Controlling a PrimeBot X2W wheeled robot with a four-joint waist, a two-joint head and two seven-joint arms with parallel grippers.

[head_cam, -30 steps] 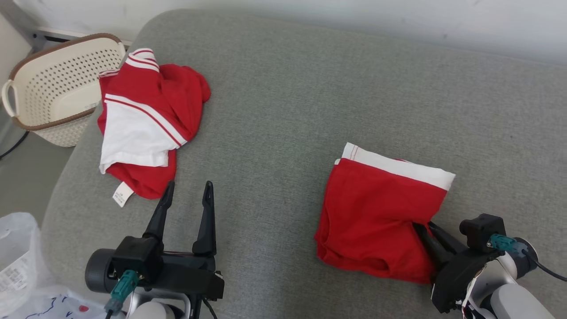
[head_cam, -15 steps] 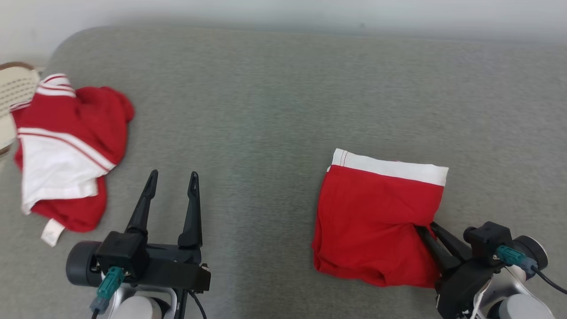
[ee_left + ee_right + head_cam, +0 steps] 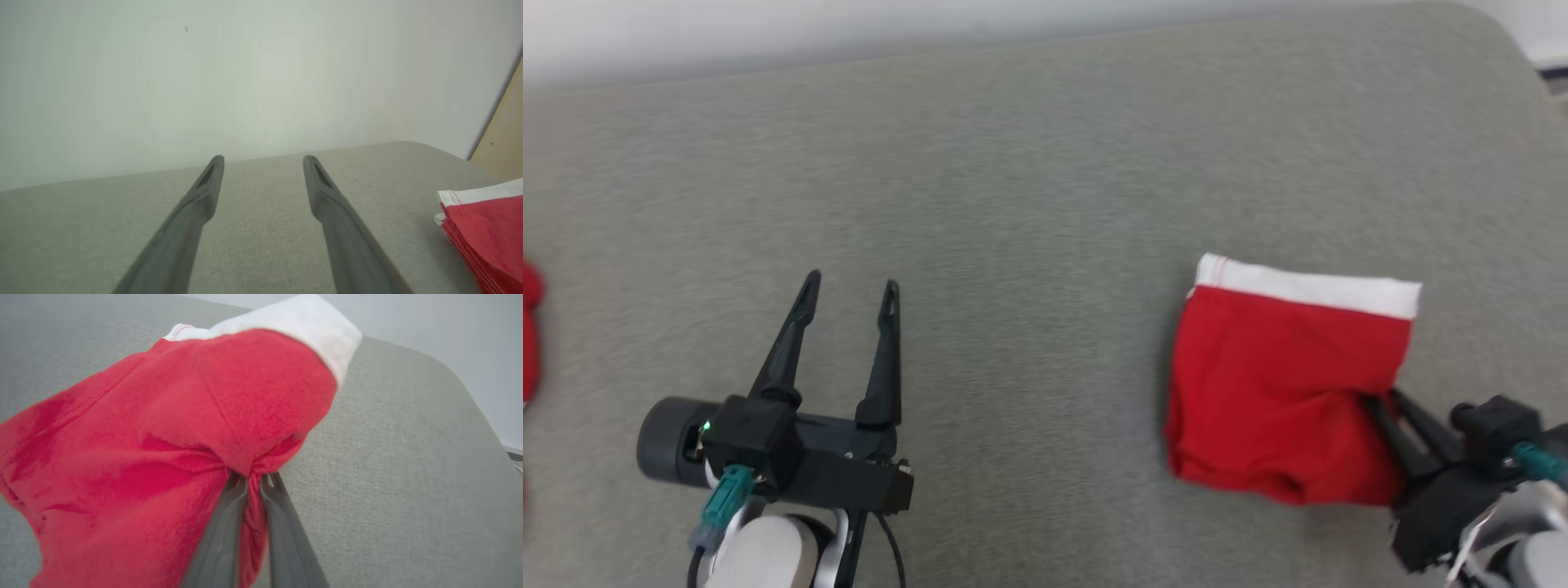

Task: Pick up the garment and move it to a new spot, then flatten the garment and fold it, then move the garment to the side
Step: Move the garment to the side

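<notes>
Item, garment (image 3: 1282,384): red cloth with a white band along its far edge, folded into a rough rectangle; it is lying on the right part of the grey cushion (image 3: 1045,163) in the head view, the white band facing away from the robot and the near right corner gathering into a bunched peak. Item, right gripper (image 3: 1382,400): its two dark fingers are pressing almost together, with a pinch of red fabric caught between them at that near right corner; in the right wrist view the cloth is puckering around the fingertips and draping over to their left, a fold of red running down between the fingers; whether the corner is lifting clear of the cushion cannot be told. Item, left gripper (image 3: 849,282): sitting at the lower left of the head view, well apart from the garment; its fingers are standing spread with a clear gap between the tips, holding nothing, pointing across the cushion toward the pale wall (image 3: 245,81); in the left wrist view the layered edge of the garment is showing at the right margin, white above and red below. Item, teal connector (image 3: 723,502): plugging into the left wrist housing. Item, second red cloth (image 3: 529,327): a sliver is showing at the far left edge of the head view, well apart from both grippers. Item, tan panel (image 3: 506,134): standing beyond the cushion's right corner in the left wrist view.
</notes>
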